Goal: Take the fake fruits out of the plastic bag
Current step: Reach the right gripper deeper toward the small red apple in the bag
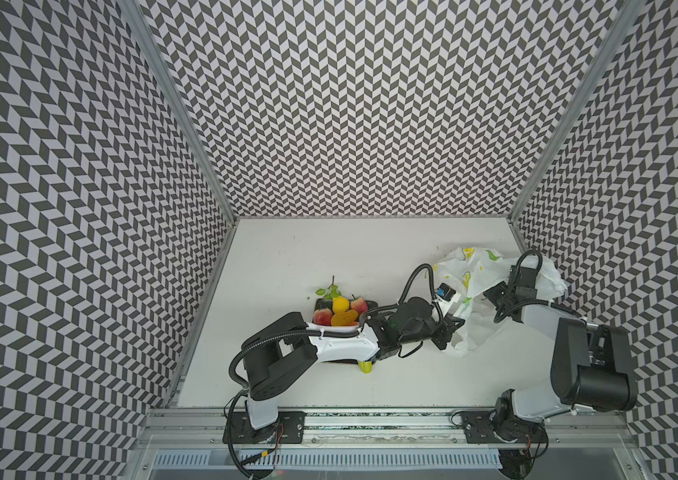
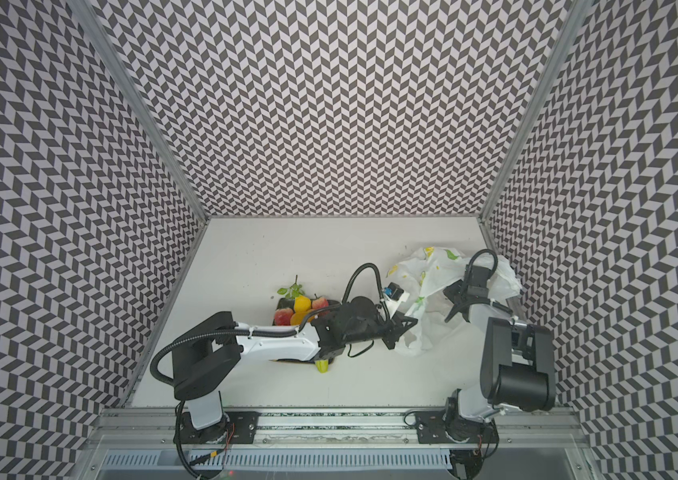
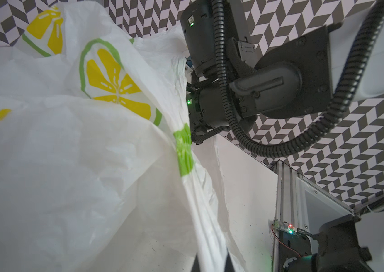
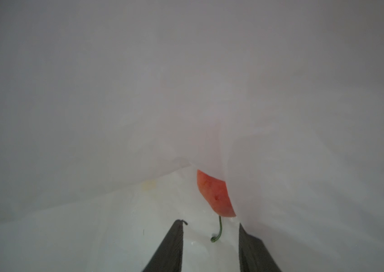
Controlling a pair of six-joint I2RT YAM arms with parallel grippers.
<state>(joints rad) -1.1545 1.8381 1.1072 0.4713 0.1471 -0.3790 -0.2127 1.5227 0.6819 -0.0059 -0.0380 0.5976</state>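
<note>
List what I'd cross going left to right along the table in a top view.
fake fruits in a pile → left gripper → plastic bag, whose left edge that gripper pinches.

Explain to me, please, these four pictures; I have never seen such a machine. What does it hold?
A two-armed robot works at a white table. Both top views look down on the whole scene; the other two pictures come from cameras on the wrists. On the table are a dark plate with plastic fruits and a lemon-printed plastic bag. The left end effector is shut, pinching the bag's edge. The right end effector, jaws apart, is inside the bag near a red fruit and holds nothing.
</note>
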